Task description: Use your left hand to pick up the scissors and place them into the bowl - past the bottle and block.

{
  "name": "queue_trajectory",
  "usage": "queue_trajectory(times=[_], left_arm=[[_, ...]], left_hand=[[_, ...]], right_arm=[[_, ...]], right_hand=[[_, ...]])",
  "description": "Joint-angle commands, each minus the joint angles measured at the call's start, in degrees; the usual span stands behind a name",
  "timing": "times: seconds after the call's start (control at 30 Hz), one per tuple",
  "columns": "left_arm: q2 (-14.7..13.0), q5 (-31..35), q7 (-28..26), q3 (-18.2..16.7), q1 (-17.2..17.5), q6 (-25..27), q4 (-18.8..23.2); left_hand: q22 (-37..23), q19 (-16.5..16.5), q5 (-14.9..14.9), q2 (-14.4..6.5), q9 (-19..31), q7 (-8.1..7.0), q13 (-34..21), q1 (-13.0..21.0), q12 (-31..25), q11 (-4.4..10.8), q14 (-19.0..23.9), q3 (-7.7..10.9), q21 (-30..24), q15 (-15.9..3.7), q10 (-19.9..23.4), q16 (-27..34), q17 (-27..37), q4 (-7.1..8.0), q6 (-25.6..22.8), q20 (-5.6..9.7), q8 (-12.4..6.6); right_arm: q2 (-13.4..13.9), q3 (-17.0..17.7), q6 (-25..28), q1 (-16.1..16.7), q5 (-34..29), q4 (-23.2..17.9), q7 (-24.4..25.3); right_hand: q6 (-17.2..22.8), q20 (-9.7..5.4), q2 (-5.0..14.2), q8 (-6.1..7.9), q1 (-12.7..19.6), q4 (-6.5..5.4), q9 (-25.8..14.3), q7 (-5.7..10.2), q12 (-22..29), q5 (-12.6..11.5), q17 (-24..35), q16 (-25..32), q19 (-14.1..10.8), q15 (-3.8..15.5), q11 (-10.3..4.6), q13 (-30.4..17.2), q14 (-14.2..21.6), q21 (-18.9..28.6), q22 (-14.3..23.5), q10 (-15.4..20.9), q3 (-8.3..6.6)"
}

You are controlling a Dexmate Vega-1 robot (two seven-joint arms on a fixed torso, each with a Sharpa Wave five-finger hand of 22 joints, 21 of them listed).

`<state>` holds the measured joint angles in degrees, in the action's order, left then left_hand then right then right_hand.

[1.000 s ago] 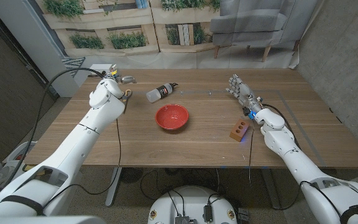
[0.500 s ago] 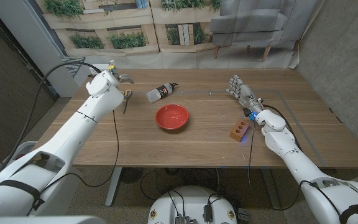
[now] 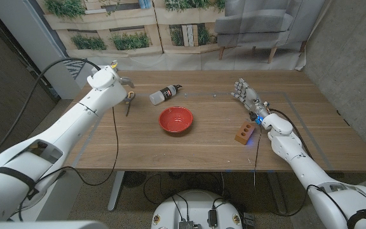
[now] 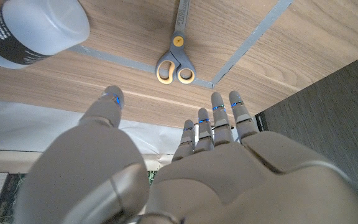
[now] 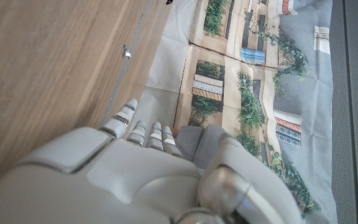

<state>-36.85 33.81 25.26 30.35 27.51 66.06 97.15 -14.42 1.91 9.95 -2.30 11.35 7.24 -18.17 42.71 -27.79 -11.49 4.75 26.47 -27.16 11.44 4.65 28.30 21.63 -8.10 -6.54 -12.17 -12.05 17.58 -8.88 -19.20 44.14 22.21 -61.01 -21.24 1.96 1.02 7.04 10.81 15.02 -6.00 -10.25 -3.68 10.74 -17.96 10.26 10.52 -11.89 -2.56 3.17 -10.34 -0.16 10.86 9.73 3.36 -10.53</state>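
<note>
The scissors (image 3: 130, 102), with grey blades and tan handles, lie on the table at the far left; the left wrist view shows them (image 4: 176, 57) just beyond my fingertips. My left hand (image 3: 123, 81) hovers above and behind them, fingers (image 4: 215, 121) spread and holding nothing. The red bowl (image 3: 175, 119) sits mid-table. A clear bottle (image 3: 164, 95) with a black cap lies on its side between scissors and bowl, also in the left wrist view (image 4: 30, 28). The brown block (image 3: 244, 133) lies right of the bowl. My right hand (image 3: 246, 95) stands with fingers apart, empty.
A black cable (image 3: 115, 137) trails from my left arm across the table's left side. Grey tape lines (image 4: 253, 34) mark the wood near the scissors. The table's far edge lies just behind my left hand. The right wrist view shows my right hand (image 5: 135, 168) at the table's far edge.
My left arm has shifted a little and come down slightly, staying near the scissors. The scissors, bottle, bowl, block and right hand have stayed where they were.
</note>
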Motion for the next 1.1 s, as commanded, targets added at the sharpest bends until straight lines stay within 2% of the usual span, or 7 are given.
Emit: queue_trajectory(times=[0.03, 0.13, 0.23, 0.53, 0.77, 0.9, 1.1], left_arm=[[-0.91, 0.33, 2.5, 4.64, -4.04, 4.0, -3.79], [-0.74, 0.38, 2.55, 5.67, -4.92, 4.65, -4.99], [-0.5, 0.24, 2.54, 6.41, -5.71, 5.11, -6.11], [0.46, 1.18, 3.07, 11.1, -8.97, 7.36, -9.92], [2.54, 0.69, 2.48, 13.01, -11.54, 7.59, -15.41], [3.62, 1.09, 2.39, 15.11, -13.22, 7.4, -18.47], [5.4, 0.35, 1.68, 15.21, -14.43, 6.33, -22.0]], left_hand=[[-2.14, 0.19, 0.05, -2.02, 0.35, 5.2, -1.99, 2.76, -3.1, -0.73, -0.22, -5.42, -2.51, 0.24, -0.45, 3.46, 3.71, -0.58, -1.69, -0.12, 1.06], [-2.99, 0.33, 0.07, -3.06, 0.4, 5.25, -2.62, 4.43, -4.97, -0.67, 0.5, -8.42, -4.66, 0.08, -0.09, 5.1, 4.22, -0.28, -2.89, -0.15, 0.99], [-3.2, 1.2, 0.06, -3.34, 0.42, 5.25, -2.84, 4.67, -6.08, -0.7, 1.54, -9.47, -6.02, -0.03, 1.07, 6.0, 4.18, -0.27, -3.9, -0.15, 0.9], [-3.55, 3.32, 0.21, -4.35, 0.68, 5.29, -3.44, 4.8, -8.17, -0.67, 4.83, -9.95, -9.09, -0.28, 4.26, 8.31, 4.39, 0.07, -7.93, -0.19, 0.75], [-3.85, 5.0, 0.41, -4.94, 0.8, 5.27, -3.73, 4.39, -9.64, -0.33, 8.1, -9.64, -11.16, -1.42, 7.56, 9.99, 4.45, -0.05, -11.34, -0.17, 0.33], [-3.99, 5.34, 0.44, -5.15, 0.92, 5.28, -3.92, 4.66, -10.12, -0.2, 8.8, -9.49, -11.67, -1.43, 8.46, 10.82, 4.85, -0.18, -12.56, -0.19, 0.13], [-4.2, 5.88, 0.4, -5.25, 0.91, 5.28, -4.19, 4.31, -10.6, -0.12, 9.92, -9.45, -12.44, -1.79, 9.38, 11.58, 5.08, 0.08, -13.63, -0.2, 0.21]], right_arm=[[-0.03, -0.19, -0.63, -0.37, -0.09, 1.42, -1.76], [-0.17, -0.26, -0.66, -0.66, -0.06, 1.69, -2.14], [-0.19, -0.37, -1.16, -1.05, -0.28, 2.27, -2.63], [-0.51, -0.61, -1.85, -2.23, -0.48, 4.7, -4.39], [-0.61, -0.67, -2.82, -3.23, -0.86, 6.94, -5.79], [-0.68, -0.55, -2.88, -3.71, -0.9, 7.84, -6.32], [-0.74, -0.47, -3.18, -4.36, -1.15, 9.02, -7.01]], right_hand=[[0.45, 0.03, 0.05, 0.18, -0.42, 0.02, -0.23, -0.09, 0.17, -0.08, 0.08, 0.32, -0.55, -0.11, -0.07, -0.1, 0.39, 0.35, 0.16, 0.52, 0.11], [0.46, 0.06, 0.03, 0.18, -0.46, 0.02, -0.23, -0.15, 0.17, -0.08, 0.08, 0.3, -0.57, -0.13, -0.09, -0.1, 0.36, 0.35, 0.16, 0.53, 0.12], [0.46, 0.03, 0.02, 0.17, -0.48, 0.03, -0.23, -0.12, 0.17, -0.08, 0.08, 0.29, -0.56, -0.14, -0.08, -0.1, 0.34, 0.34, 0.16, 0.54, 0.13], [0.48, 0.03, -0.04, 0.16, -0.57, 0.05, -0.23, -0.12, 0.15, -0.09, 0.07, 0.28, -0.52, -0.09, -0.08, -0.1, 0.36, 0.32, 0.16, 0.55, 0.16], [0.51, 0.0, -0.11, 0.16, -0.66, 0.06, -0.23, -0.17, 0.16, -0.09, 0.07, 0.28, -0.55, -0.1, -0.22, -0.11, 0.4, 0.32, 0.16, 0.6, 0.21], [0.56, 0.02, -0.16, 0.17, -0.72, 0.06, -0.23, -0.17, 0.15, -0.08, 0.07, 0.28, -0.52, -0.11, -0.29, -0.11, 0.39, 0.31, 0.15, 0.6, 0.25], [0.58, 0.04, -0.21, 0.17, -0.79, 0.05, -0.23, -0.18, 0.13, -0.08, 0.07, 0.27, -0.52, -0.11, -0.32, -0.11, 0.38, 0.3, 0.15, 0.58, 0.29]])
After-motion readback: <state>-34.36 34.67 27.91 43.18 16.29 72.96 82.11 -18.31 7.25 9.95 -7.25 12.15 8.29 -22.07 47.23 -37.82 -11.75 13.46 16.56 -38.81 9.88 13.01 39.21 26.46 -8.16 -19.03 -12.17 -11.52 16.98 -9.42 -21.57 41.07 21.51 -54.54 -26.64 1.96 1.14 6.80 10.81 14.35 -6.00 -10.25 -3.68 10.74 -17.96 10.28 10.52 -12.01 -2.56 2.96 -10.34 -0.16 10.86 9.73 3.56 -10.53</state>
